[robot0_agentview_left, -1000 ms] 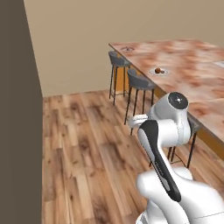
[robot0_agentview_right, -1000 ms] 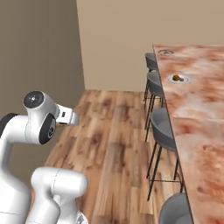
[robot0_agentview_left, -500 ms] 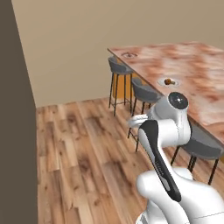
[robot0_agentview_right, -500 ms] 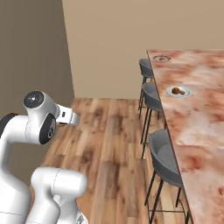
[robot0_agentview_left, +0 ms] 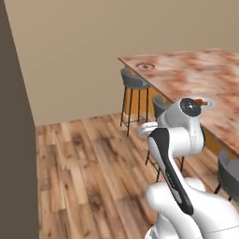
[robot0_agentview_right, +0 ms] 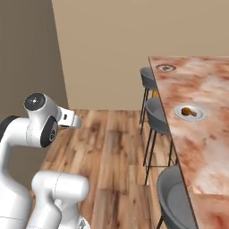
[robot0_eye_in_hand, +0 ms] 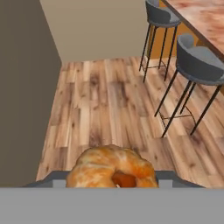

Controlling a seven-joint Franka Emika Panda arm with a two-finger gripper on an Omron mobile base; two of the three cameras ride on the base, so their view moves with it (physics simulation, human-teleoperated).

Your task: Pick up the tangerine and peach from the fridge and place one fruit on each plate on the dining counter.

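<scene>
There are two plates on the long counter (robot0_agentview_right: 197,147). The near plate (robot0_agentview_right: 190,112) sits at the right of the right base view and has one fruit (robot0_agentview_right: 188,111) on it. The far plate (robot0_agentview_right: 166,68) sits near the top of that view, at the counter's far corner.

There are three grey stools (robot0_agentview_right: 156,116) along the counter in the right base view.

One more orange fruit (robot0_eye_in_hand: 111,169) shows at the bottom of the hand view.
</scene>
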